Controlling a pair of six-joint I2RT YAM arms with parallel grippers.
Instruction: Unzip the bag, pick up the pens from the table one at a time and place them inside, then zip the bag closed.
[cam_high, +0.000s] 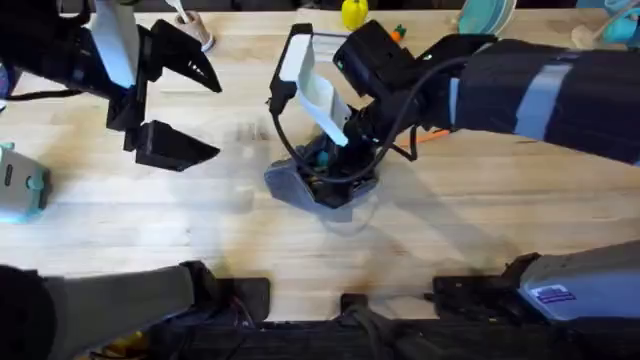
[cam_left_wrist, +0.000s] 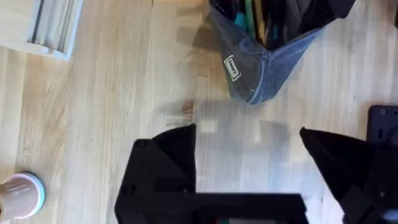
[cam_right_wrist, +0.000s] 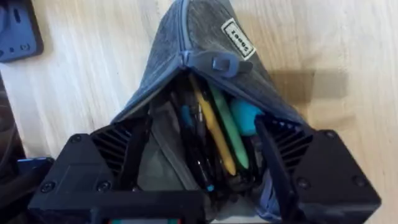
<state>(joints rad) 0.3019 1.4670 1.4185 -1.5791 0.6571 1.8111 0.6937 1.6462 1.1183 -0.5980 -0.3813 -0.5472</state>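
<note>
A pale plank table (cam_high: 480, 200) carries the grey-blue pencil pouch (cam_high: 320, 180) near its middle, unzipped at one end, pens (cam_right_wrist: 214, 134) standing inside. The right gripper (cam_right_wrist: 202, 165) reaches across from the right, fingers spread inside the mouth, seemingly just after letting a pen drop in. The left gripper (cam_high: 185, 105) hovers empty at far left, jaws parted

The bag (cam_right_wrist: 205, 37) is soft grey-blue cloth with a small sewn label. The table (cam_left_wrist: 93, 124) is pale, smooth wood. The right gripper (cam_right_wrist: 205, 162) looks like matt black plastic.
</note>
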